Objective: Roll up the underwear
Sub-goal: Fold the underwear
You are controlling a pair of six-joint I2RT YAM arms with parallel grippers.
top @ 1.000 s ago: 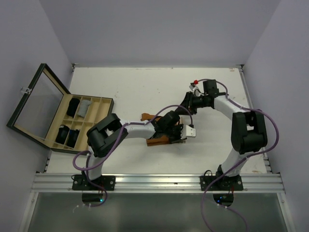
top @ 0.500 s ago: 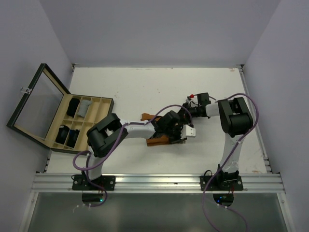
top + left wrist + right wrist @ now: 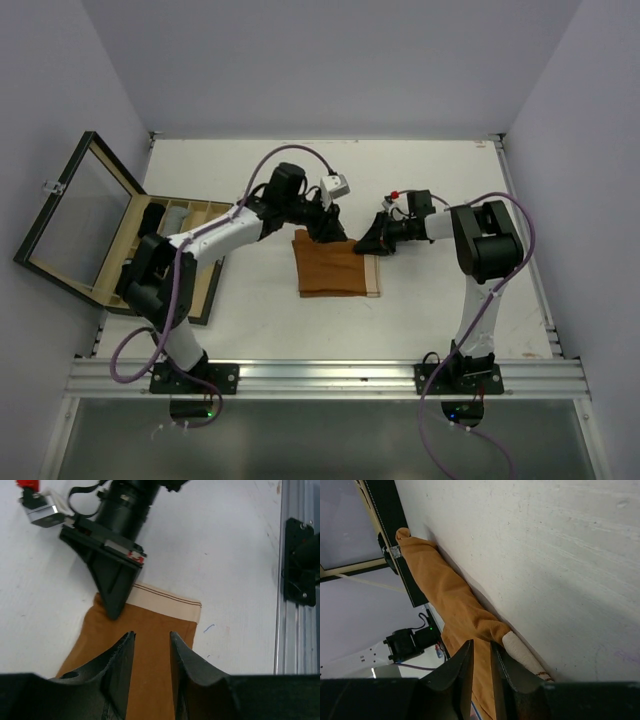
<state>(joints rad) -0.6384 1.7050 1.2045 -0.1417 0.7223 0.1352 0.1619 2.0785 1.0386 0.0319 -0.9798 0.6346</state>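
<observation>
The orange-brown underwear [image 3: 335,270] lies spread flat on the white table, its cream waistband [image 3: 373,270] on the right edge. My left gripper [image 3: 330,230] hovers at the middle of the cloth's far edge. In the left wrist view its jaws [image 3: 150,636] stand open above the underwear [image 3: 160,620] with nothing between them. My right gripper [image 3: 368,245] is at the far right corner, its tip [image 3: 113,611] touching the cloth beside the waistband [image 3: 165,602]. In the right wrist view those jaws [image 3: 481,642] are barely apart. The underwear [image 3: 450,595] bunches up just beyond them.
A compartmented wooden box [image 3: 205,212] with its glass lid [image 3: 75,215] raised stands at the left, partly behind my left arm, with a black garment [image 3: 150,218] in one slot. A metal rail [image 3: 320,378] runs along the near table edge. Walls close in the back and sides.
My left arm has swung from the cloth's near side to the middle of its far edge and its jaws have opened. The underwear now lies flat. The right gripper came down to the far right corner.
</observation>
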